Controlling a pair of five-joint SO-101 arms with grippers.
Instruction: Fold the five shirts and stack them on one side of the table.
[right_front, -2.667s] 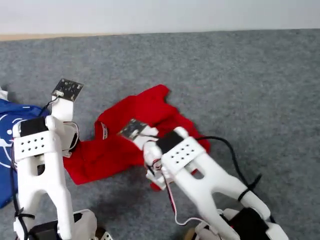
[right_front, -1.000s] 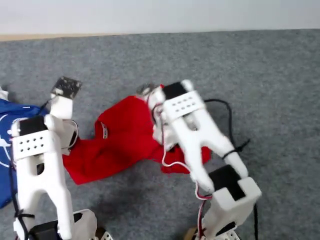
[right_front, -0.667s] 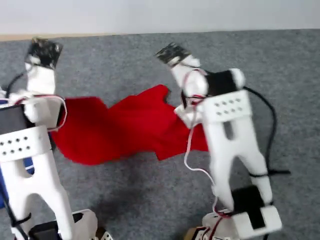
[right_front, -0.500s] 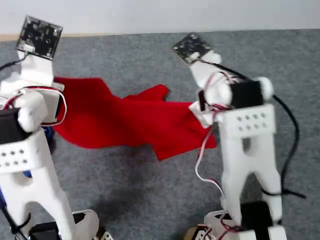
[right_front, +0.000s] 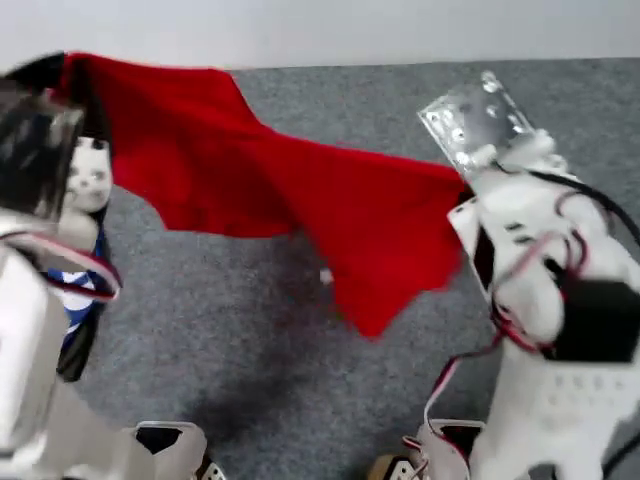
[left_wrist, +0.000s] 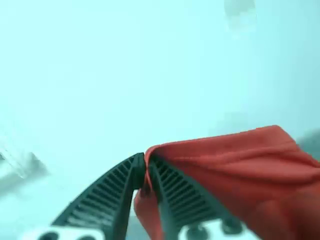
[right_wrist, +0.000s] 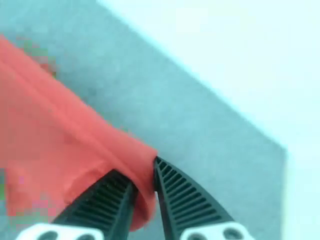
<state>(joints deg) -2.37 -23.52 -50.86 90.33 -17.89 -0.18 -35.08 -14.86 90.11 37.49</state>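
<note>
A red shirt (right_front: 300, 195) hangs stretched in the air between the two raised arms, well above the grey table (right_front: 260, 350). My left gripper (left_wrist: 143, 172) is shut on one edge of the red shirt (left_wrist: 235, 165), at the upper left of the high view. My right gripper (right_wrist: 145, 175) is shut on the opposite edge of the red shirt (right_wrist: 50, 135), at the right of the high view. A lower flap of the cloth droops to a point near the middle. A blue shirt (right_front: 75, 290) lies on the table at the left, mostly hidden behind the left arm.
The grey carpeted table (right_wrist: 190, 115) stretches under the hanging cloth, with its far edge against a pale wall (right_front: 400, 30). The two arm bases (right_front: 170, 450) stand at the near edge.
Both arms have lifted the red shirt off the table and pulled it apart. It was crumpled on the surface before; now it hangs spread out high in the air.
</note>
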